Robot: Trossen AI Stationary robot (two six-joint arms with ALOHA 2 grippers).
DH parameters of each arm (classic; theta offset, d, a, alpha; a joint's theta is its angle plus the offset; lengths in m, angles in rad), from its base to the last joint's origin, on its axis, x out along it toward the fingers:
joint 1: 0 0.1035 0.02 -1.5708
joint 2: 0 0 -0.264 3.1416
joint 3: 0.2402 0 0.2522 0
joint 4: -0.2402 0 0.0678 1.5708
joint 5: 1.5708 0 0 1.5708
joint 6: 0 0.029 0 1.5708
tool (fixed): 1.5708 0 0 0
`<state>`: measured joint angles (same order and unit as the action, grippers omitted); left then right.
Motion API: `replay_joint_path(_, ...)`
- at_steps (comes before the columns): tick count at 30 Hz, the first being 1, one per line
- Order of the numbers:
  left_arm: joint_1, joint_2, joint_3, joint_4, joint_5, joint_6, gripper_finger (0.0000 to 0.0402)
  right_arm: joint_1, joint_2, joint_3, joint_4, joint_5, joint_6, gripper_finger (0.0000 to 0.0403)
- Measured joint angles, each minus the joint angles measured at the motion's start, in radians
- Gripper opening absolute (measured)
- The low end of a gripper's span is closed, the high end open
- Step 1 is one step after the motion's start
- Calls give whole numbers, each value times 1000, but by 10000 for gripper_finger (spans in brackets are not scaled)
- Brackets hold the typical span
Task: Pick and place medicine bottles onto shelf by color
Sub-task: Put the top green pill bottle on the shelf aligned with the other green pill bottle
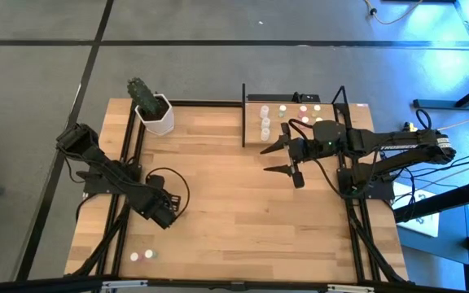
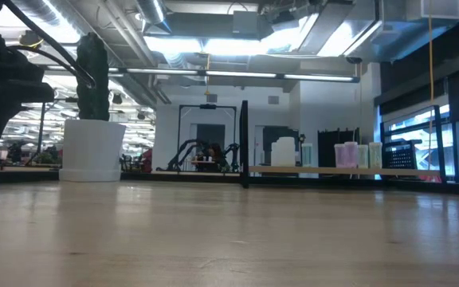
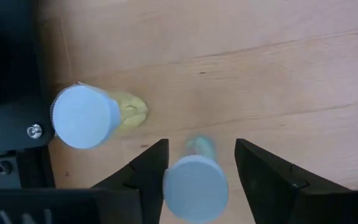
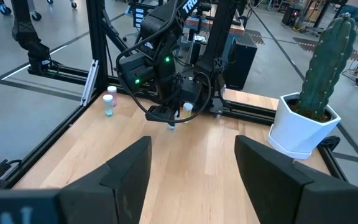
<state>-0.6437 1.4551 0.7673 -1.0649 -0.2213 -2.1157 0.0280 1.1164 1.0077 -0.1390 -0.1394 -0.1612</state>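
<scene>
Near the middle of the bench's [image 1: 218,203] left side, a bottle [image 3: 196,186] is straddled by the open left gripper [image 3: 197,171]; the right gripper [image 4: 191,162] is held open.

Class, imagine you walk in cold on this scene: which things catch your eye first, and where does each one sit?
The cactus in its white hexagonal pot stands at the table's far left corner. The shelf at the far right edge holds small bottles in rows, with the right gripper open just in front of it. Near the middle of the left side, the left gripper straddles a white-capped bottle.
</scene>
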Motion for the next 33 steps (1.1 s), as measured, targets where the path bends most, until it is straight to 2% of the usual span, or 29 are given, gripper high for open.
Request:
replay_joint_path(12, 0, 0, 0, -3, 1, 4, 99, 0, 0, 0, -1, 0, 0, 233)
replay_joint_path(22, 0, 0, 5, 4, 1, 10, 93, 1, 0, 0, -21, -2, 0, 233)
replay_joint_path(26, 5, 0, 55, 3, -13, 108, 92, 1, 0, 0, -26, -2, 0, 233)
replay_joint_path(33, 72, 0, 199, 0, -110, 368, 91, 1, 0, 0, -104, -4, 4, 233)
